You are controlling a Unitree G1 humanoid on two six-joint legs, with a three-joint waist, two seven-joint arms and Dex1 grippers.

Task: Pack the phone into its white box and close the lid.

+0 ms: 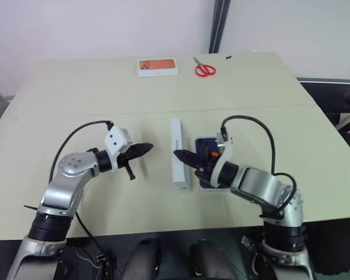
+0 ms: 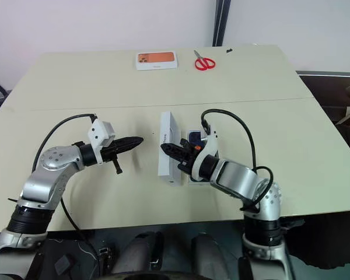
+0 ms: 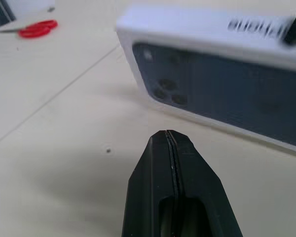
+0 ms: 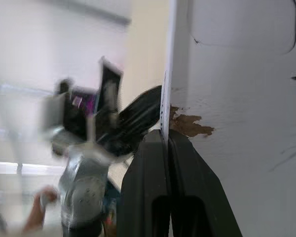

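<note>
Lid (image 1: 178, 153), deep white cover with blue phone picture, stands on edge mid-table, my right gripper (image 1: 182, 156) clamped on its wall. Left gripper (image 1: 144, 149) closed, empty, apart. Blue phone (image 1: 205, 144) in shallow white tray (image 1: 202, 185) just beside lid. Judgement: turn lid open side down, square over tray before lowering.

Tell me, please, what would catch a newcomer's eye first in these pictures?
Mid-table, a white lid stands on edge, and the right gripper is shut on its wall. The left gripper, also shut, points at it from the other side. At the far edge lie red scissors and a small white box.
</note>
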